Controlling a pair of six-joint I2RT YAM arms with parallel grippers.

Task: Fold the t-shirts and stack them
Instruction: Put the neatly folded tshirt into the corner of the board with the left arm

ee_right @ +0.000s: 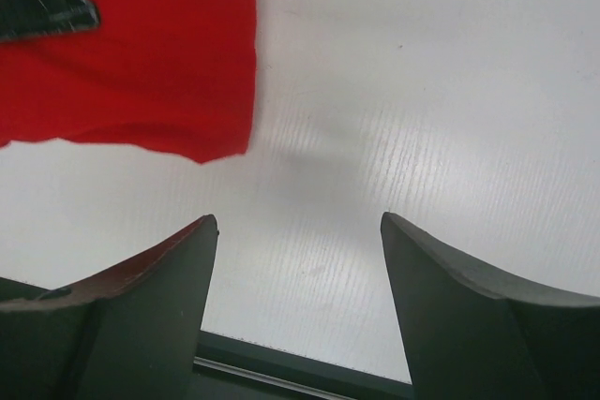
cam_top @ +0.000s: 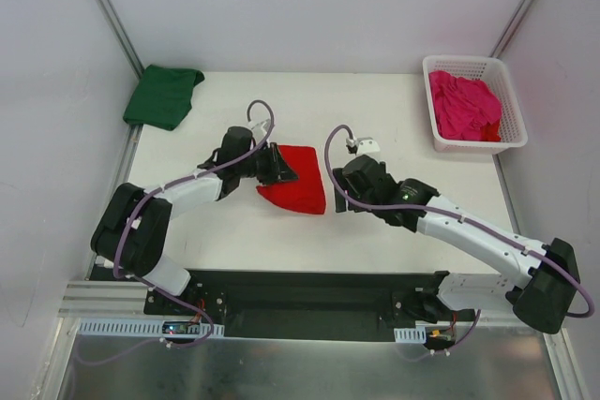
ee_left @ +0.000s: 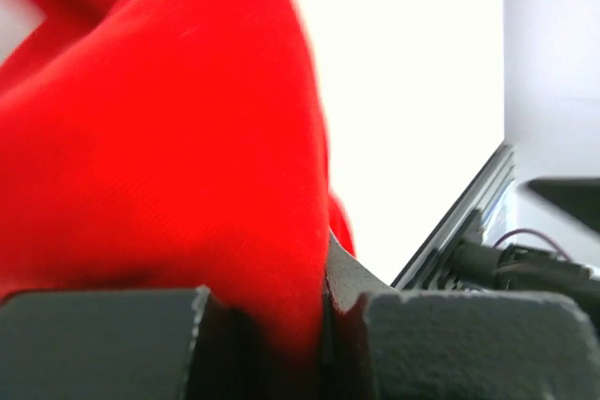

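red t-shirt (cam_top: 298, 185) is held up off the table (cam_top: 375, 231) between your pincers: the left pincer (ee_left: 323, 316) is clenched on its edge, the right pincer (ee_right: 298, 220) hangs released, cloth just ahead and left.

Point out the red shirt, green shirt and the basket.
red t-shirt (cam_top: 302, 186): top view, middle of the cloth.
green t-shirt (cam_top: 162, 96): top view, centre of the pile.
white basket (cam_top: 478, 146): top view, near wall.
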